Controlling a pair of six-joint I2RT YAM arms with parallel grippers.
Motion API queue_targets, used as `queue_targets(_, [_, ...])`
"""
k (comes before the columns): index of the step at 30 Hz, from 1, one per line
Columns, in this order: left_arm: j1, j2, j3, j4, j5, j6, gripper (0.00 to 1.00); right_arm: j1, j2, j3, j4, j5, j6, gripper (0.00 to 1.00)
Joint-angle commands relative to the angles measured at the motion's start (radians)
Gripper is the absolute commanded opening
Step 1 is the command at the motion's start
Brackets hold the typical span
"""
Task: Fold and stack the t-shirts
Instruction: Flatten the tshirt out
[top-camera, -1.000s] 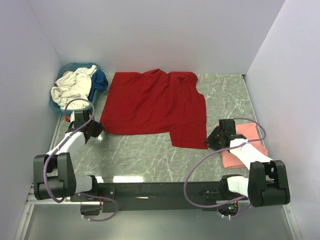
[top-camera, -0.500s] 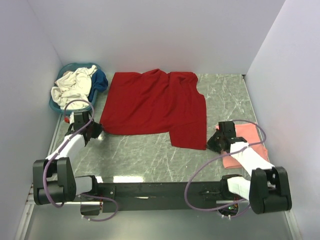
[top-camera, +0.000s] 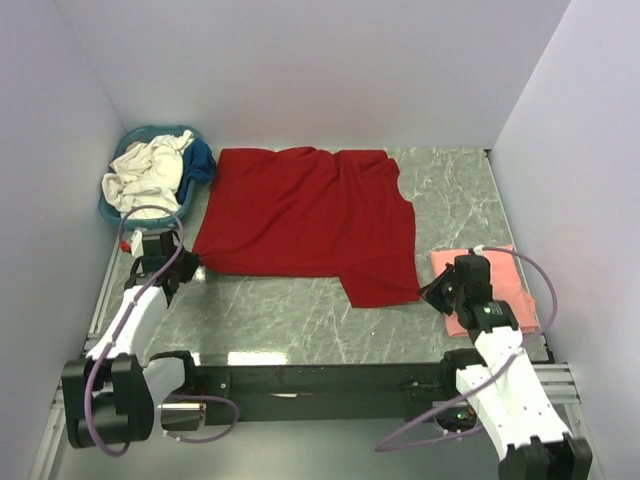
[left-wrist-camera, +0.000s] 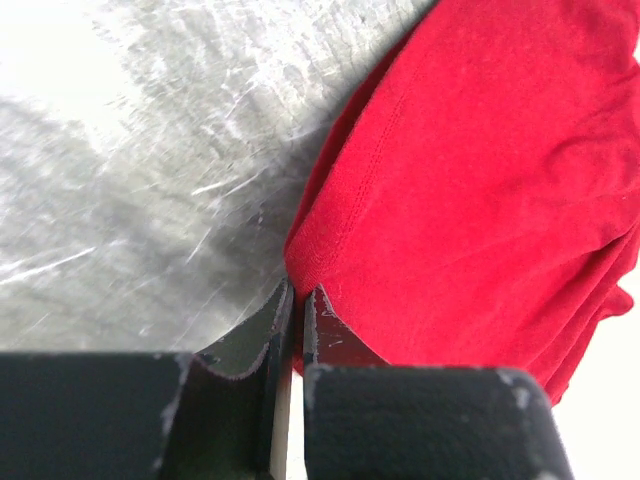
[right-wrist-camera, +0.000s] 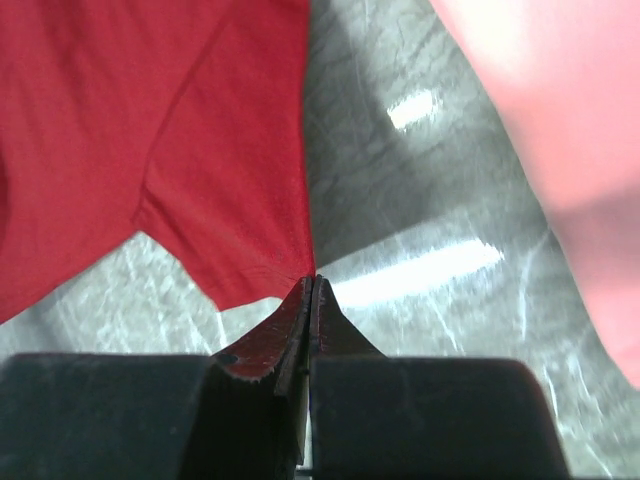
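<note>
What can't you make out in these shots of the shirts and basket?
- Blue shirt: top view, mostly buried under the cream shirt in the basket.
- Pink shirt: top view, right arm covers its middle; right wrist view, blurred and cut by the edge.
- Red shirt: wrist views frame only the corners in the left hand and right hand.

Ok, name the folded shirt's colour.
Salmon pink; the folded shirt shows best in the top view.
</note>
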Motion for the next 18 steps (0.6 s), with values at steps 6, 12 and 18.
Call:
queue_targets(6, [0.004, -0.204, -0.045, -0.117, -0.08, 0.018, 0.01, 0.006, -0.26, 0.077, -0.266, -0.021, 0.003, 0.0])
queue_targets(12, [0.006, -0.333, -0.082, -0.214, -0.111, 0.005, 0.03, 0.005, -0.397, 0.129, -0.372, -0.062, 0.006, 0.0])
queue_targets(18, [0.004, -0.437, -0.102, -0.246, -0.12, -0.023, 0.06, 0.005, -0.445, 0.163, -0.395, -0.105, -0.013, 0.0])
